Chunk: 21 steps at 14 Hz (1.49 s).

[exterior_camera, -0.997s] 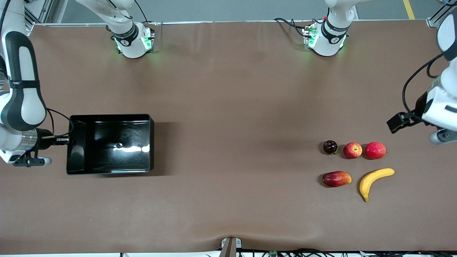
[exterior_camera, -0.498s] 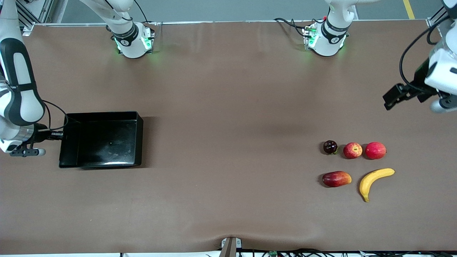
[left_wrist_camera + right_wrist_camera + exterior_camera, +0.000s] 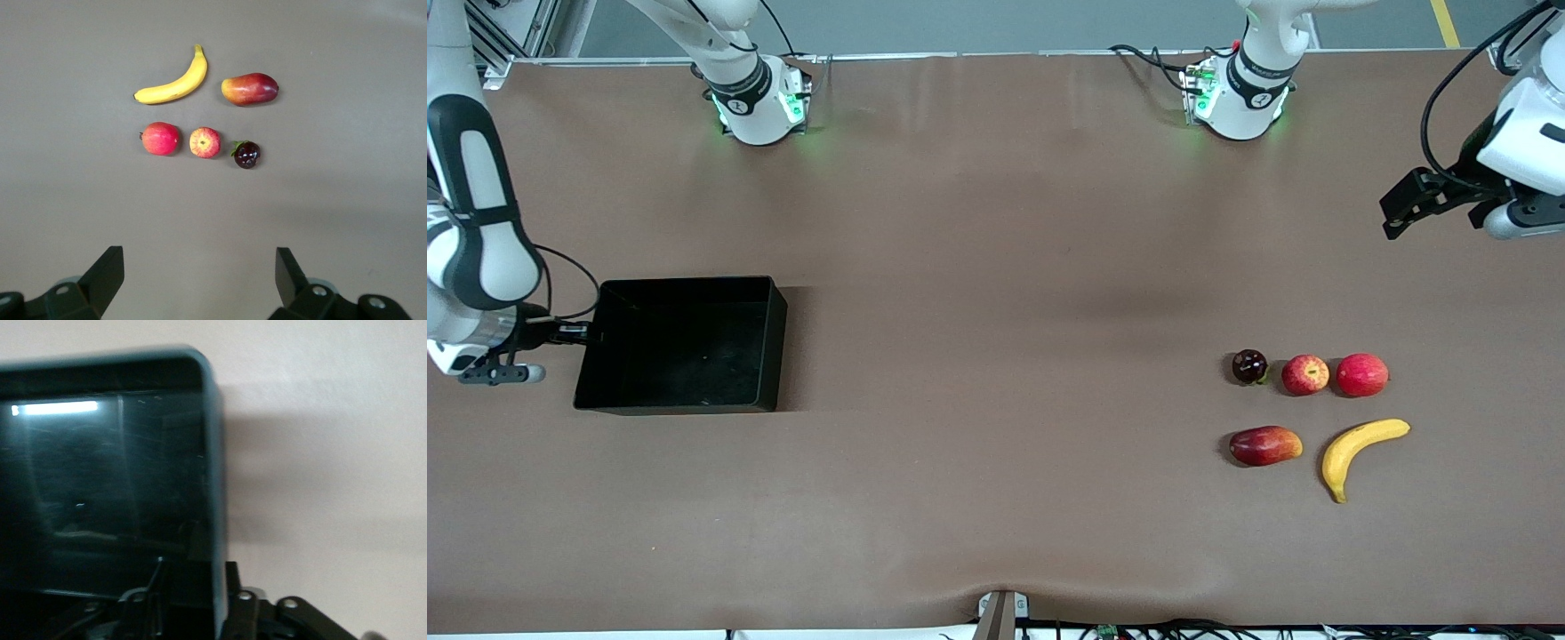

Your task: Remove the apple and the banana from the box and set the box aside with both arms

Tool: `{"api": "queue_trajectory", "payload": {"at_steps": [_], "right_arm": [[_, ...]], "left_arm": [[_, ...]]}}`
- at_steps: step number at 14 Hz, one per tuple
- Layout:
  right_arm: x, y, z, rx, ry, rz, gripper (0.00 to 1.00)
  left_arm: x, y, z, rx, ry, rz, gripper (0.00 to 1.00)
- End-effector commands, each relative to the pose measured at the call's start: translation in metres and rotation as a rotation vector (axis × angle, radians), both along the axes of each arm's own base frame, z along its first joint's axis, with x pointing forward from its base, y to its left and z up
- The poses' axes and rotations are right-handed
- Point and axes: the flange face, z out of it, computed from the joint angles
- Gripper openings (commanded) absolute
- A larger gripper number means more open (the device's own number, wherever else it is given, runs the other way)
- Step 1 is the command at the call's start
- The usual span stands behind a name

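Note:
The black box point(image 3: 775, 347) is at the right arm's end of the table. My right gripper point(image 3: 583, 334) is opening at its end wall; the right wrist view shows the wall point(image 3: 215, 453) between my right gripper's point(image 3: 219, 593) fingers. The box is empty. The banana point(image 3: 1360, 449), the yellow-patched apple point(image 3: 1305, 374), a round red fruit point(image 3: 1362, 374), a dark fruit point(image 3: 1249, 366) and an oblong red fruit point(image 3: 1264, 445) lie together at the left arm's end. My left gripper point(image 3: 1396, 209) is open and empty in the air. The left wrist view shows my left gripper point(image 3: 198, 270), the banana point(image 3: 175, 83) and the apple point(image 3: 205, 142).
The brown table point(image 3: 996, 267) spreads between the box and the fruits. The two arm bases point(image 3: 758, 102) stand along the table's edge farthest from the front camera.
The box has shifted toward the right arm's end of the table and looks lower and more level. My left gripper has drawn away from the fruits, toward the robots' side.

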Motion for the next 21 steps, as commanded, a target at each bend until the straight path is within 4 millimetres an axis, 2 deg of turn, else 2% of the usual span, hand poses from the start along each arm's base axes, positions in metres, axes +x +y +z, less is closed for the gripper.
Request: {"api": "queue_trajectory", "payload": {"at_steps": [1,3,5,7,8,9,10,12,14,16,19,21], "right_arm": [[0.047,0.045,0.071,-0.001,-0.068,0.092,1.00],[0.075,0.070,0.119,-0.035,-0.152,0.152,1.00],[0.089,0.079,0.172,-0.050,-0.205,0.176,1.00],[0.099,0.100,0.228,-0.072,-0.276,0.218,1.00],[0.101,0.108,0.244,-0.060,-0.307,0.226,1.00],[0.094,0.126,0.268,-0.060,-0.328,0.250,1.00],[0.079,0.145,0.300,-0.061,-0.338,0.269,1.00],[0.047,0.162,0.332,-0.060,-0.273,0.287,1.00],[0.014,0.170,0.345,-0.043,-0.179,0.254,1.00],[-0.020,0.188,0.354,-0.079,-0.144,0.221,1.00],[-0.064,0.196,0.339,-0.120,-0.137,0.236,1.00],[-0.071,0.182,0.330,-0.122,-0.148,0.210,1.00]], "left_arm": [[-0.006,0.007,0.003,-0.031,0.010,-0.022,1.00],[-0.007,0.008,0.003,-0.031,0.018,-0.020,1.00],[-0.006,0.008,0.003,-0.031,0.020,-0.022,1.00],[-0.005,0.006,0.003,-0.033,0.018,-0.023,1.00],[-0.005,0.004,0.005,-0.032,0.015,-0.028,1.00],[-0.004,0.004,0.008,-0.031,0.009,-0.028,1.00],[-0.003,0.002,0.007,-0.032,0.011,-0.031,1.00],[-0.002,0.003,0.013,-0.033,-0.003,-0.027,1.00],[-0.003,0.003,0.015,-0.034,-0.003,-0.031,1.00],[-0.003,0.001,0.014,-0.033,-0.002,-0.030,1.00],[-0.006,0.002,0.015,-0.032,-0.001,-0.036,1.00],[-0.008,0.001,0.017,-0.031,-0.004,-0.037,1.00]]}}
